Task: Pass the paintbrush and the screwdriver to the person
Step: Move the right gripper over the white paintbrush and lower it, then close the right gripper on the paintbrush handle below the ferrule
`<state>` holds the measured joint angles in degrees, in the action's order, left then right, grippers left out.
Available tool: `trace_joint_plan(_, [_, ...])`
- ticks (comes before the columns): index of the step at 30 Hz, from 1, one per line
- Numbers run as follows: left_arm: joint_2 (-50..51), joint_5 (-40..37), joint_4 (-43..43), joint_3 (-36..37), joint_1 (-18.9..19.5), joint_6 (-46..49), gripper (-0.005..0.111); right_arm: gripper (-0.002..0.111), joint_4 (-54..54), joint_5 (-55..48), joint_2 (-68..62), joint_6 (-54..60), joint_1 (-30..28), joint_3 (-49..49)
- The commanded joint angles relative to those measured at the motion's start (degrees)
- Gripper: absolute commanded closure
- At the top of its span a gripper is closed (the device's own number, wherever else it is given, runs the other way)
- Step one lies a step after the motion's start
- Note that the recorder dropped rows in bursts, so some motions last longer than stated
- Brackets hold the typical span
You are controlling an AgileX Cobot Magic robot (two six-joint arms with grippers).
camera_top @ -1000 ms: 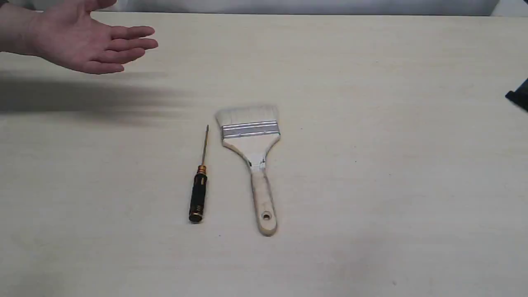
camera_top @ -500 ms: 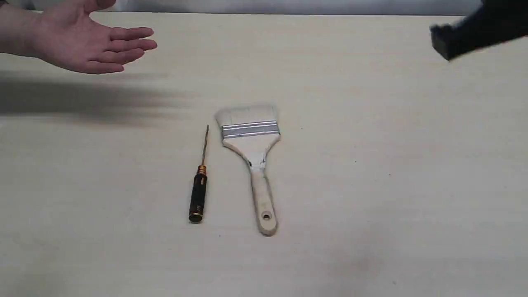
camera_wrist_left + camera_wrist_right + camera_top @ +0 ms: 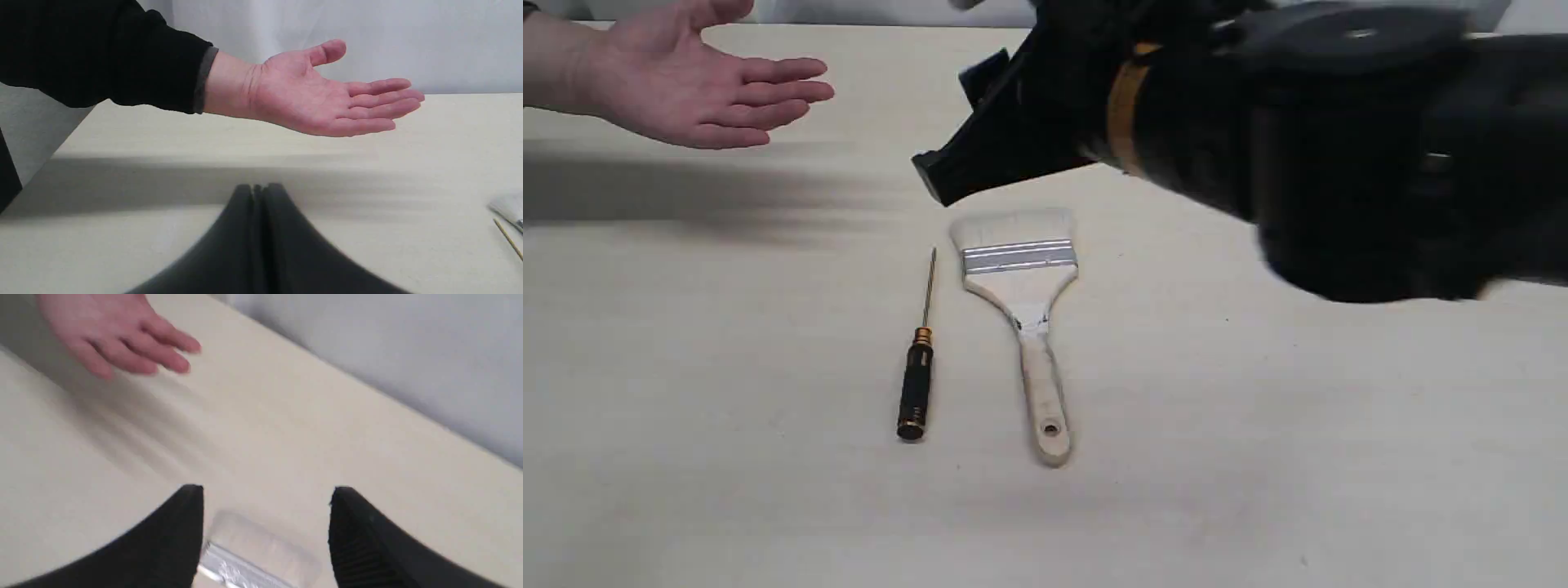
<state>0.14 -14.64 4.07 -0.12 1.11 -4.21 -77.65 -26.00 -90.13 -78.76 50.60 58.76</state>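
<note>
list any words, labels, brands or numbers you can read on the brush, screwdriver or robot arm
None can be read. The wide flat wooden-handled brush with pale bristles, the slim black-handled screwdriver with gold bands and the dark robot arm carry no legible text in any view.

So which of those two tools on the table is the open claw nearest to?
The paintbrush: the right gripper hangs open above its pale bristles, which show between its jaws. The black-handled screwdriver lies to the side, not between them.

The right arm (image 3: 1298,139) has swung in from the edge, fingers (image 3: 980,155) spread above the paintbrush (image 3: 1023,273).
</note>
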Motion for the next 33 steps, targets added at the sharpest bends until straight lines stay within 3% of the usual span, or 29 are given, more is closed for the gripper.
trace_joint_plan(1, [-0.1, 0.4, 0.0, 0.1, -0.5, -0.1, 0.107, 0.058, 20.0, -9.8, -7.4, 16.8, -0.5, 5.8])
trace_joint_plan(6, [-0.1, 0.4, 0.0, 0.1, -0.5, -0.1, 0.107, 0.058, 54.8, -16.6, -14.7, 47.5, -3.0, 14.0])
trace_joint_plan(8, [-0.1, 0.4, 0.0, 0.1, -0.5, -0.1, 0.107, 0.057, 62.4, -18.5, -16.9, 53.8, -4.0, 16.5])
trace_joint_plan(15, [-0.1, 0.2, -0.3, 0.1, -0.5, -0.1, 0.107, 0.044, 63.7, -19.1, -22.4, 53.4, -3.9, 18.6])
trace_joint_plan(33, [-0.1, 0.3, -0.3, 0.1, -0.5, -0.1, 0.107, 0.050, 61.5, -12.3, -34.4, 43.7, -5.2, 18.6])
